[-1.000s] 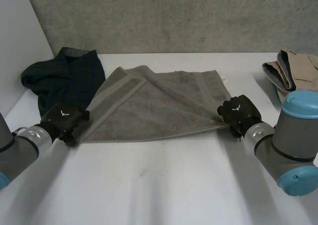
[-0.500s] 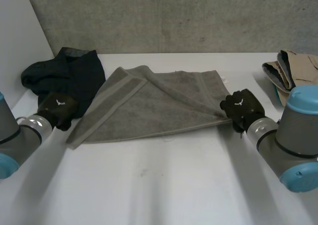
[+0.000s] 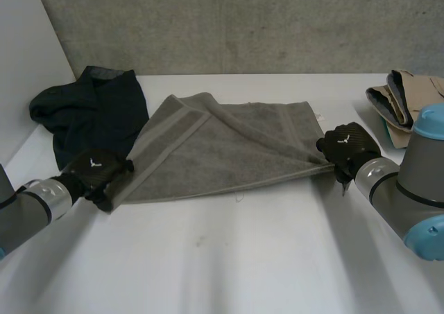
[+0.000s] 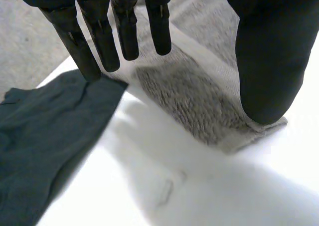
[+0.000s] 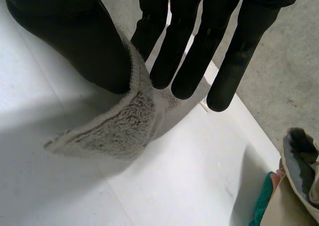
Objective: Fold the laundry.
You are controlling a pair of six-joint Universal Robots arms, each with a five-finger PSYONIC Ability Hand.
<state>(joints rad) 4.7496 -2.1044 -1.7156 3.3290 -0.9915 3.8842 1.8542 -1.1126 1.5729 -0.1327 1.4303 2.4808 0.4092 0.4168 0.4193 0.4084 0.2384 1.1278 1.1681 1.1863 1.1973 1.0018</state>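
Note:
A grey towel [image 3: 229,144] lies across the middle of the white table, its far-left part folded over. My left hand [image 3: 94,170] is at the towel's near-left corner. In the left wrist view its fingers [image 4: 124,31] are straight and spread above the towel [image 4: 194,91], and the thumb [image 4: 271,51] rests on the corner, apart from the fingers. My right hand [image 3: 345,144] is at the near-right corner. There the thumb [image 5: 89,41] and fingers [image 5: 184,61] pinch the towel's edge [image 5: 124,121], which rises off the table between them.
A dark navy garment [image 3: 90,109] lies crumpled at the far left, touching the towel's left edge and close to my left hand's fingertips [image 4: 45,136]. Folded beige clothes [image 3: 409,96] sit at the far right, with something green [image 5: 261,206] beside them. A white wall [image 3: 28,64] bounds the left side.
My left hand drew back from the towel's near-left corner, then returned to it. My right hand moved right and slightly away, pulling the near-right corner and stretching the towel.

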